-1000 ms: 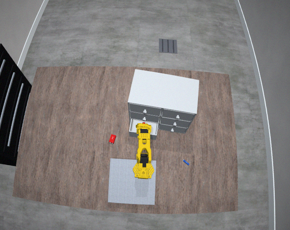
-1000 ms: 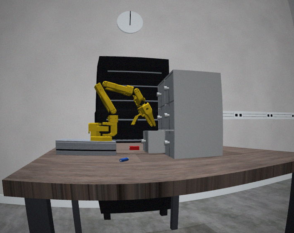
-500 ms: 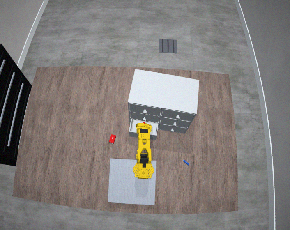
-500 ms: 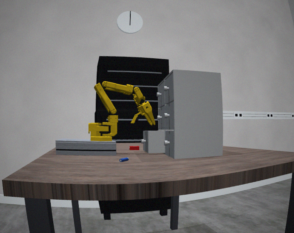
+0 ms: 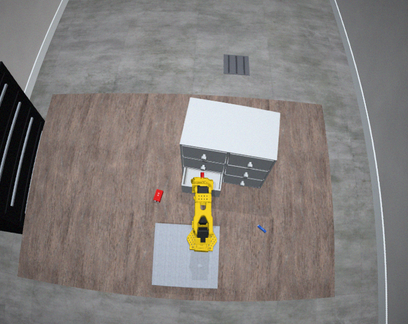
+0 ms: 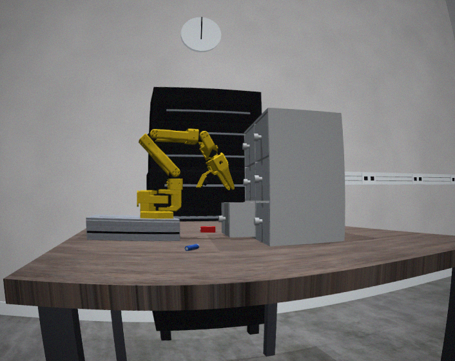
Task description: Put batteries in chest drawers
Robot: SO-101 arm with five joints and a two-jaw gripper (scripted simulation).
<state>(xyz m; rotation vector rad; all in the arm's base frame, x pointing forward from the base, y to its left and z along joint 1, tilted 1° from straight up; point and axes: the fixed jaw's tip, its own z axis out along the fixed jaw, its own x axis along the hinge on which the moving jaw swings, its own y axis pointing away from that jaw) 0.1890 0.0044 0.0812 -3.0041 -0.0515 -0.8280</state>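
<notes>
The grey chest (image 5: 230,139) stands mid-table, and it also shows in the side view (image 6: 298,175). Its bottom-left drawer is pulled out; the other drawers are shut. My gripper (image 5: 201,179) hangs well above that open drawer (image 6: 237,224), jaws apart (image 6: 216,185) with nothing between them. A small red thing (image 5: 201,173) lies inside the drawer; I cannot tell what it is. A red block with pale terminals, the nine-volt battery (image 5: 158,195), lies on the table left of the drawer. A small blue cylinder shaped like an AA battery (image 5: 262,228) lies at the right front.
The arm's base stands on a grey plate (image 5: 185,256) in front of the chest. A black cabinet (image 5: 6,146) stands off the table's left edge. The pulled-out drawer juts toward the arm.
</notes>
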